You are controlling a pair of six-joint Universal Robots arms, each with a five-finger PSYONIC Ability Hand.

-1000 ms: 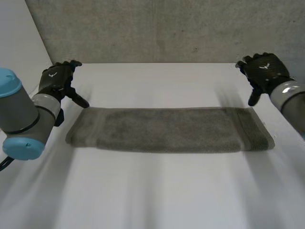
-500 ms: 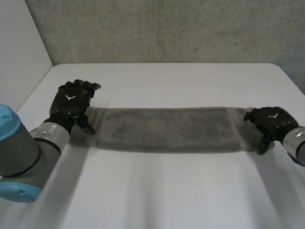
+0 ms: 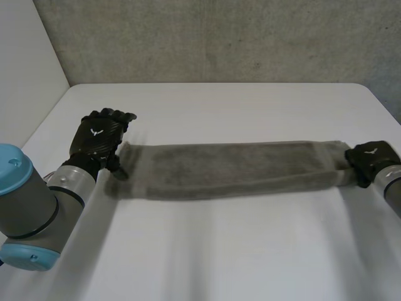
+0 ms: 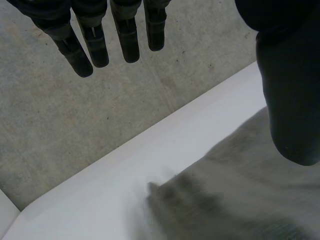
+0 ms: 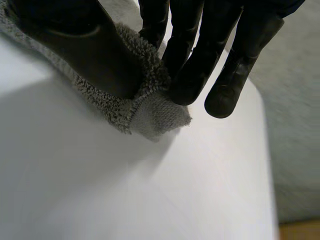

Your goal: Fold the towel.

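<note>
Across the middle of the white table (image 3: 219,251) I see the towel (image 3: 232,168) lying as a long, narrow band that runs from one hand to the other. At its right end, my right hand (image 3: 371,158) pinches the towel's edge between thumb and fingers. At the left end, my left hand (image 3: 99,137) is released, with its fingers straight, grasping nothing, and its thumb above the cloth.

Across mid counter (image 3: 219,251) the towel (image 3: 232,169) runs side to side, a bar btwn near & far strips. At one end sits the left robot hand (image 3: 100,138), at other the right robot hand (image 3: 371,160). Open room in front & behind, up to back wall (image 3: 219,37).
</note>
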